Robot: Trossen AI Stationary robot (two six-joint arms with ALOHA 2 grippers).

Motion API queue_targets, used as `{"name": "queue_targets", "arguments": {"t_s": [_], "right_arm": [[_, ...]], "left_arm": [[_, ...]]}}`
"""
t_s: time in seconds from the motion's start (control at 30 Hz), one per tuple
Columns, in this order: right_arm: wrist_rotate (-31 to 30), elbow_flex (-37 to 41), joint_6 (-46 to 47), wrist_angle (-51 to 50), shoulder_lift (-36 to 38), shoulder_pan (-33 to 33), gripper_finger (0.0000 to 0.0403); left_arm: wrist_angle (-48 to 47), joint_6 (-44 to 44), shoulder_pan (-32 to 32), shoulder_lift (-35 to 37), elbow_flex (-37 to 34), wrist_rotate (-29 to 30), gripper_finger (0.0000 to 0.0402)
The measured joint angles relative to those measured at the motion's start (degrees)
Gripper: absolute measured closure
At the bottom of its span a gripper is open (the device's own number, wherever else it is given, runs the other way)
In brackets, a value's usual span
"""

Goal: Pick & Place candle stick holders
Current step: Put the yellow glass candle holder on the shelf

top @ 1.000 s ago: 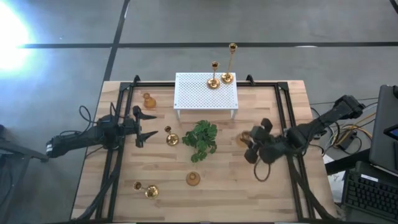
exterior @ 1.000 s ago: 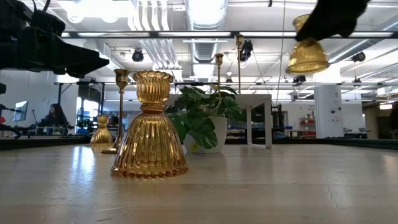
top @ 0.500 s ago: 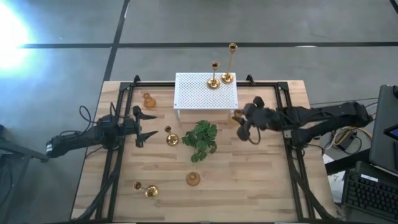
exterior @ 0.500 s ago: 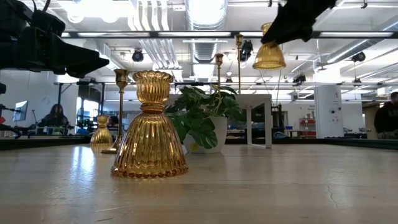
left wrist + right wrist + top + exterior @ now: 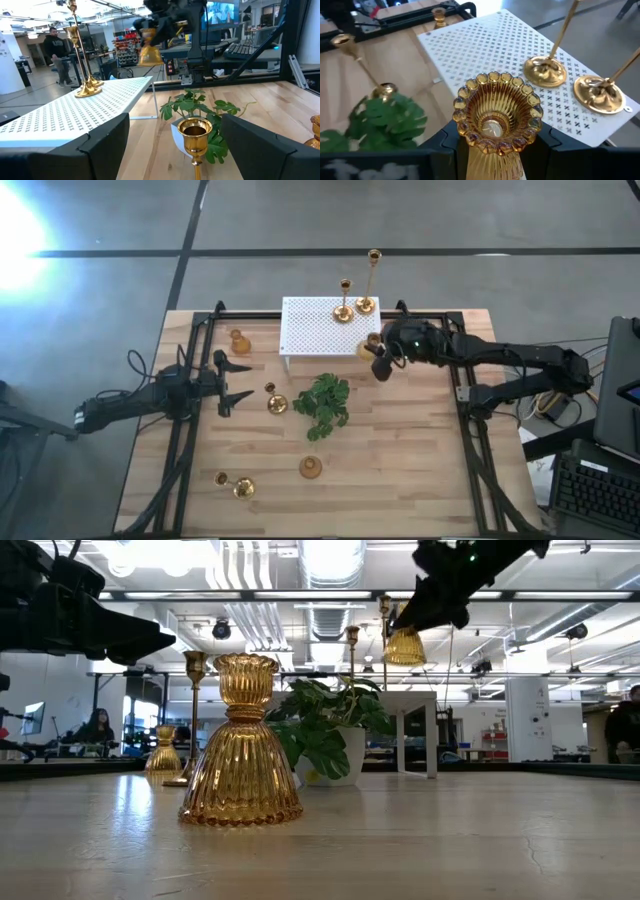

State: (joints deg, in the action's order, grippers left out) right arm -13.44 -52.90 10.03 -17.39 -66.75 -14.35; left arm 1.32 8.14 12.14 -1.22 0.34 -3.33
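My right gripper (image 5: 378, 356) is shut on a squat ribbed gold holder (image 5: 368, 345), held above the near right corner of the white perforated stand (image 5: 320, 330). It also shows high in the low view (image 5: 404, 643). Two tall thin holders (image 5: 344, 310) (image 5: 366, 302) stand by their round bases on the stand's far edge. My left gripper (image 5: 243, 381) is open at the table's left, with a shorter stemmed holder (image 5: 195, 137) upright on the table just ahead of it. Another squat holder (image 5: 240, 745) stands near the front edge. My right gripper pinches the squat holder between its two fingers (image 5: 546, 141), on the narrow part just under the scalloped cup (image 5: 495, 112). The fingers come slanting down from the table's right side. The holder is lifted clear, cup up and wide base hanging below (image 5: 404, 648), slightly tilted.
A green leafy plant (image 5: 322, 402) stands at the table's middle. A squat holder (image 5: 239, 340) stands at the far left, and a stemmed holder (image 5: 235, 485) stands at the near left. Black rails (image 5: 190, 380) run along both sides. People show in the room beyond.
My right gripper has carried the squat holder from the table's right side toward the far edge and the left, up to the white stand's near right corner. The holder has stayed lifted clear. My left arm has kept still.
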Motion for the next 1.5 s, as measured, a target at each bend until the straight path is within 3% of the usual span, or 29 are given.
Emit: {"name": "queue_targets", "arguments": {"t_s": [0.57, 1.2, 1.5], "right_arm": [[3.77, -9.66, -7.51, -0.45, -11.00, -8.49, 0.0283], [6.65, -8.21, -10.04, 2.31, -15.74, -12.22, 0.0283], [6.59, -2.06, -7.21, 9.81, -13.27, -13.12, 0.0283]], "left_arm": [[0.02, -0.02, -0.01, -0.02, 0.00, 0.00, 0.0083], [0.04, 0.00, 0.00, 0.00, 0.00, 0.00, 0.0083], [0.07, 0.00, 0.01, -0.02, 0.00, -0.01, 0.0083]]}}
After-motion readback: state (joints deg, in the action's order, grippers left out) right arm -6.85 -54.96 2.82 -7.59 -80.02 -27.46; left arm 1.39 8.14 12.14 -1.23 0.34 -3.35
